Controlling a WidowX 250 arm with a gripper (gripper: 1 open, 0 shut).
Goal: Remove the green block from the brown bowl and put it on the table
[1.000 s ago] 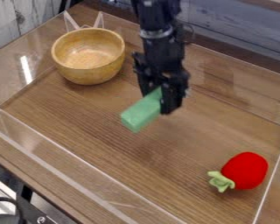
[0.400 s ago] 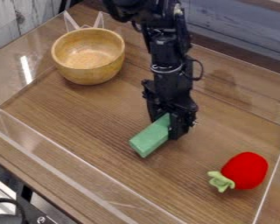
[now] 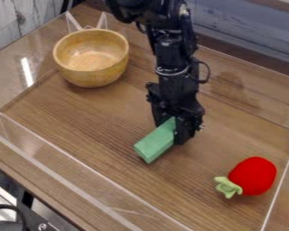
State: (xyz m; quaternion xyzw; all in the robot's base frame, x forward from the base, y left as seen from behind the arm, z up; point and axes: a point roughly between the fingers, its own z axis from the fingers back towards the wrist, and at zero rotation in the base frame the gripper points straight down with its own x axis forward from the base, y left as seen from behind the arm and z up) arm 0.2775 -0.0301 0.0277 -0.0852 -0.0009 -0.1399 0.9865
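Since a second ago the hand has come down and toward the camera with the green block; no change in the last fraction. Hand points straight down, clenched on the block's far end. Block's near end rests on the table. Brown bowl empty, well apart; strawberry toy near right.

The tool covers the upper end of the green block, so the contact there cannot be seen. The arm runs out past the top edge above the tool. The table is cropped on the right side.
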